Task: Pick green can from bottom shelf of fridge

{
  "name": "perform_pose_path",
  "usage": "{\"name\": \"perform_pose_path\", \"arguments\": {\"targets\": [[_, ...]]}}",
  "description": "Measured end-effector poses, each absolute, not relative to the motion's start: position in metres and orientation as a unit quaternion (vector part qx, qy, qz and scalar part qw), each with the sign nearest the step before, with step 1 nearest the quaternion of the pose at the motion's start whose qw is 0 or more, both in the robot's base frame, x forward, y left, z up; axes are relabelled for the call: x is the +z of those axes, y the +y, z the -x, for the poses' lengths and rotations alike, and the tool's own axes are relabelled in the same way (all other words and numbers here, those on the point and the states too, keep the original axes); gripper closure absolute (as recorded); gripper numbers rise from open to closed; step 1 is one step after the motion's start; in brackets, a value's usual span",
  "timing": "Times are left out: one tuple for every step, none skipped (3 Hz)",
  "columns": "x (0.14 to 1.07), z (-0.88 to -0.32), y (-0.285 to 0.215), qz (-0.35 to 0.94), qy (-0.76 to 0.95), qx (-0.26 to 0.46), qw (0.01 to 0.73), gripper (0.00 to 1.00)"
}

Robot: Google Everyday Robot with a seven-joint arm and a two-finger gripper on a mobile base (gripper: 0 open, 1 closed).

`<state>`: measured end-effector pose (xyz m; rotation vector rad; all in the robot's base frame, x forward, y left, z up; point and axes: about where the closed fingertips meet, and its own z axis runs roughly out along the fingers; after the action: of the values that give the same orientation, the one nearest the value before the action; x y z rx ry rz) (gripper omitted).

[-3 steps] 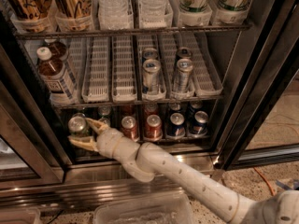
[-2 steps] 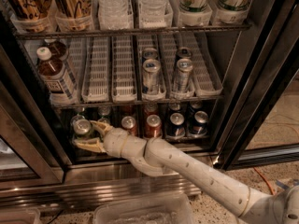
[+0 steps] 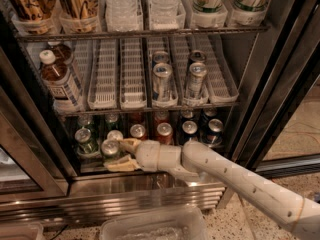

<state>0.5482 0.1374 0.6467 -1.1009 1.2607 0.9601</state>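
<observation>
The fridge (image 3: 140,194) stands open with its steel base panel at the bottom. On the bottom shelf (image 3: 95,166), at the left, my gripper (image 3: 117,154) is shut on a green can (image 3: 110,149). One tan finger lies behind the can and one in front of it. The can stands upright near the shelf's front edge. Other green cans (image 3: 84,138) stand just to the left and behind it. My white arm (image 3: 225,179) reaches in from the lower right.
Red-brown cans (image 3: 163,130) and dark blue cans (image 3: 214,126) stand to the right on the same shelf. Tall silver cans (image 3: 161,79) and brown bottles (image 3: 57,81) sit on the rack above. A black door frame (image 3: 280,84) stands at the right. A clear plastic bin (image 3: 150,226) is on the floor.
My gripper has moved right and toward the shelf's front with the green can between its fingers. Another green can now shows at the far left.
</observation>
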Motion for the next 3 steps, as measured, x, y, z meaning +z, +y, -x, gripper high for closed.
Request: {"name": "perform_pose_path", "arguments": {"targets": [[0.647, -0.515, 0.116, 0.492, 0.533, 0.439, 0.53, 1.0], [0.664, -0.486, 0.099, 0.507, 0.525, 0.462, 0.505, 1.0], [0.689, -0.466, 0.092, 0.522, 0.508, 0.488, 0.481, 1.0]]}}
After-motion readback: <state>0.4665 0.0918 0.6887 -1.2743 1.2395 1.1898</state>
